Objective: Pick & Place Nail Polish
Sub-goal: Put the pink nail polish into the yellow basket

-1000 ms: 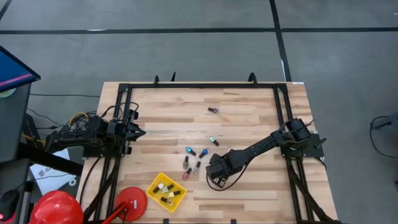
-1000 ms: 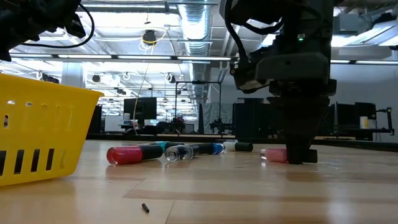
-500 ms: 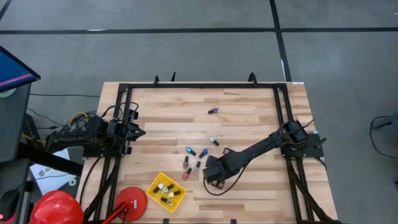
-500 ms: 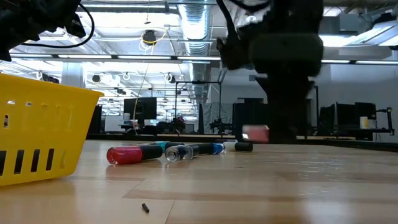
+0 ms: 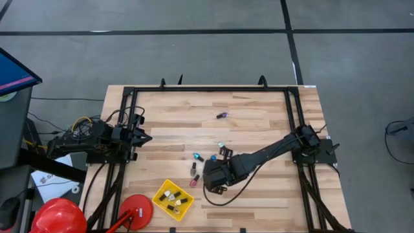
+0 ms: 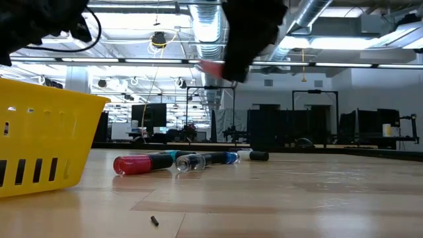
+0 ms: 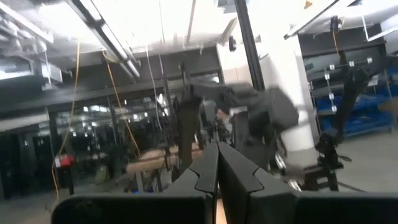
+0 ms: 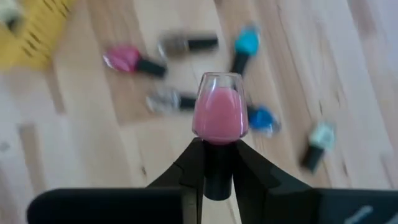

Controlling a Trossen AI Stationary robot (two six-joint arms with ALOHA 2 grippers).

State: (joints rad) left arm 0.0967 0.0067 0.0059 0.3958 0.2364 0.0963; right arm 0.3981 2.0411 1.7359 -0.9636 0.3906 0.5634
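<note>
My right gripper (image 5: pixel 213 178) is shut on a pink nail polish bottle (image 8: pixel 219 115) and hangs above the table near its middle front. It is the dark shape high in the low view (image 6: pixel 246 36). Below it several bottles lie on their sides on the wood: a teal one (image 5: pixel 198 157), a blue one (image 5: pixel 211 158), a pink one (image 5: pixel 192 182) and a purple one farther back (image 5: pixel 222 115). A yellow basket (image 5: pixel 162 189) near the front edge holds several bottles. My left gripper (image 5: pixel 146 137) is shut and empty at the table's left side. My right gripper pinches the pink bottle's dark cap (image 8: pixel 215 177) between its two fingers. The glass body (image 8: pixel 219 118) sticks out past the fingertips, in line with them. The bottle is lifted clear of the table; in the low view it is a pink smear (image 6: pixel 211 67) well above the wood.
The yellow basket also stands at the left of the low view (image 6: pixel 39 142), with a red bottle (image 6: pixel 135 163) and others lying beyond it. Black frame rails (image 5: pixel 126 97) run along the table's left, far and right edges. A red helmet (image 5: pixel 59 217) sits off the front left corner.
My right gripper has risen from the table with the pink bottle, which lay on the wood and is now lifted clear. It has carried the bottle toward the table's left edge, over the lying bottles and nearer the yellow basket.
</note>
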